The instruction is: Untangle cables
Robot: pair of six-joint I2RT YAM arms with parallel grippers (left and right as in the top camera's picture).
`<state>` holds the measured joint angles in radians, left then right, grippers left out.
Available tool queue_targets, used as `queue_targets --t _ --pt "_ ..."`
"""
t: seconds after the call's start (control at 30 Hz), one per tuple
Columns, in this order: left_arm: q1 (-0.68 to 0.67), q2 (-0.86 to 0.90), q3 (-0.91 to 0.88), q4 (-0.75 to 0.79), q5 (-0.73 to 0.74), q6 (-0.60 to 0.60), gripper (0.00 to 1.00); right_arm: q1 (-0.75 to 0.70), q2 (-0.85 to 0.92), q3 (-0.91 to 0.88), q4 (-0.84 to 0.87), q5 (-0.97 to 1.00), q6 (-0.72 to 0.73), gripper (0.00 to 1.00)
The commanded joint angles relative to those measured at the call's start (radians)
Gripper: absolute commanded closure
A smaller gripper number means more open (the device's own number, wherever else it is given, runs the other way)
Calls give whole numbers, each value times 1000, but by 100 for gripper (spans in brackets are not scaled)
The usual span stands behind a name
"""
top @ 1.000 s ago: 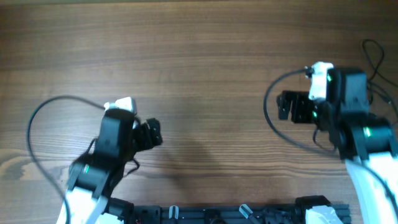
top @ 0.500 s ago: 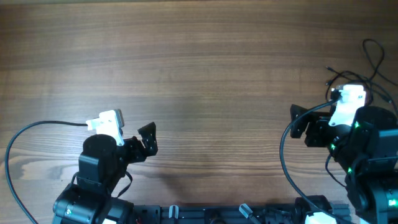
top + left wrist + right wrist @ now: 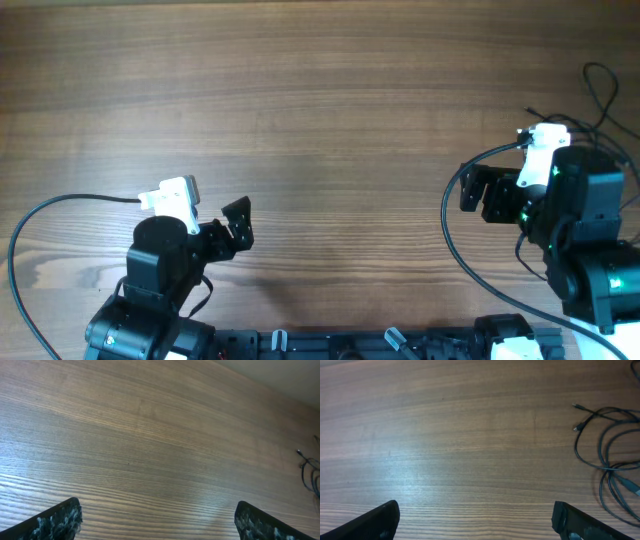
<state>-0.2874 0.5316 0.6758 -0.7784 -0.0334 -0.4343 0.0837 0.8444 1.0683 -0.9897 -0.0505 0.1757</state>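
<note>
Where the brown wooden counter [image 3: 330,120] nears its right edge, thin black tangled cables [image 3: 609,471] lie loose, just right of the right end effector [image 3: 482,192], not touching it. That one and the left end effector [image 3: 238,228] both gape wide.

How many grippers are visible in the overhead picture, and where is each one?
2. The left gripper is at the lower left of the view; the right gripper is at the right, close to the cables. Both are open and empty; none seems hidden.
</note>
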Motion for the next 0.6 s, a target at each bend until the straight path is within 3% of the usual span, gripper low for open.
queue_targets --t 0.0,0.27,0.57 --pt "-3 -1 -7 0 -17 8 0 2 -90 -33 -1 17 10 0" --pt "-3 -1 -7 0 -17 8 0 2 -352 -251 37 72 10 0" --pt "-3 -1 -7 0 -17 8 0 2 -684 -665 661 5 11 0"
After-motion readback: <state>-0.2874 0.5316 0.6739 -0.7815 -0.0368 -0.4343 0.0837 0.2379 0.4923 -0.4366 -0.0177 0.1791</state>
